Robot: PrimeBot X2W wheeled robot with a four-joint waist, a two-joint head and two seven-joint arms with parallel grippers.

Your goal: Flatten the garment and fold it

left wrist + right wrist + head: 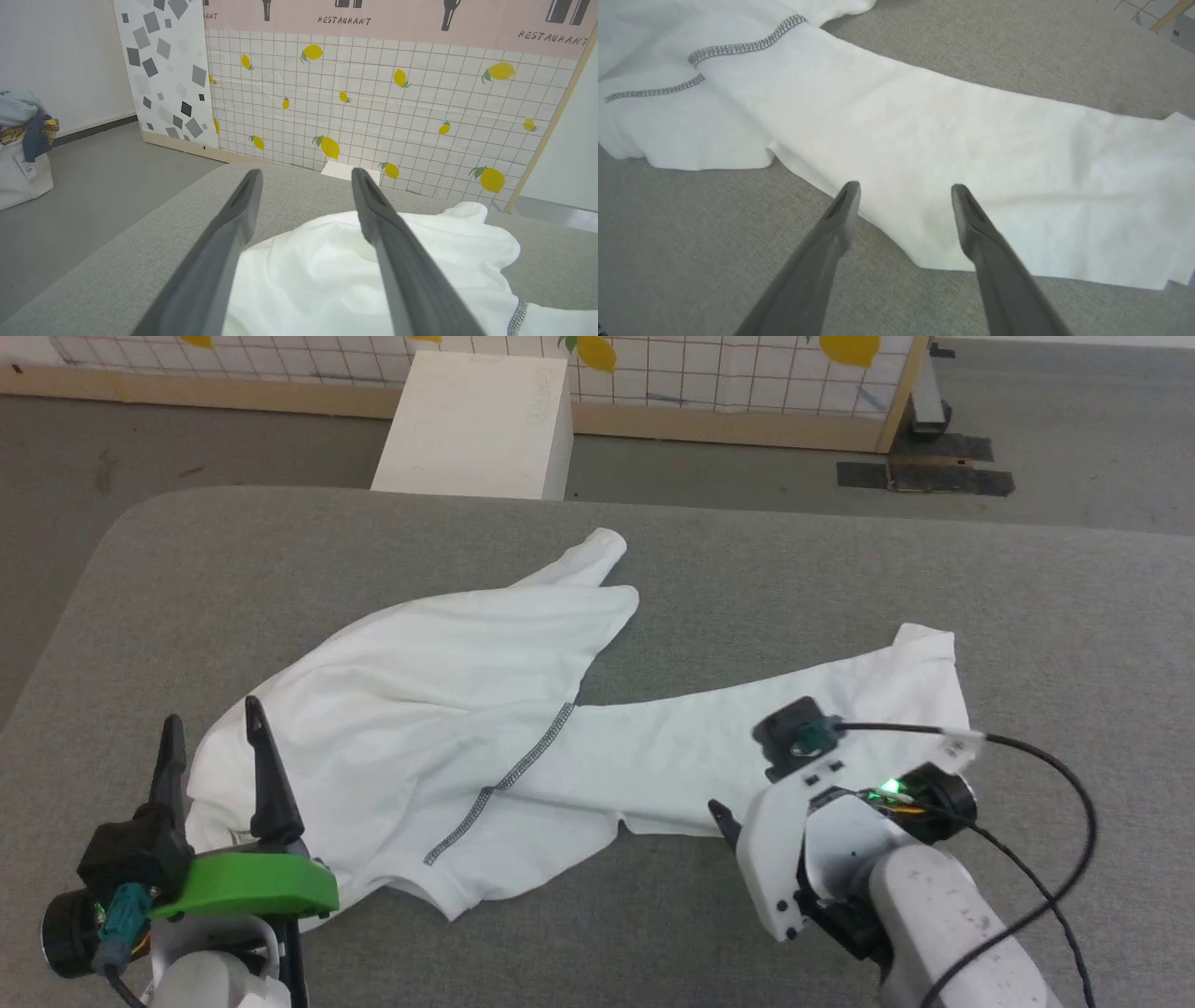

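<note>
**On the tabletop (840, 569): garment (448, 709) twisted, flattening barely begun**

Near the left edge, the bulk of the cloth sits heaped. One sleeve points away and a long flat band trails to the right. A grey seam (504, 775) marks a folded-over layer.

Left gripper (211, 711) stands at the heap's near-left edge, jaws spread wide and holding nothing, with cloth lying below its fingers. Right gripper (904, 186) hangs over the band's near hem, jaws likewise wide and empty.

Judgement: each side should take a single layer at an outer edge or corner, low to the surface, then draw apart evenly. Pinching two layers would likely lock the twist in.

White box (476, 425) sits on the floor beyond, uninvolved.
</note>
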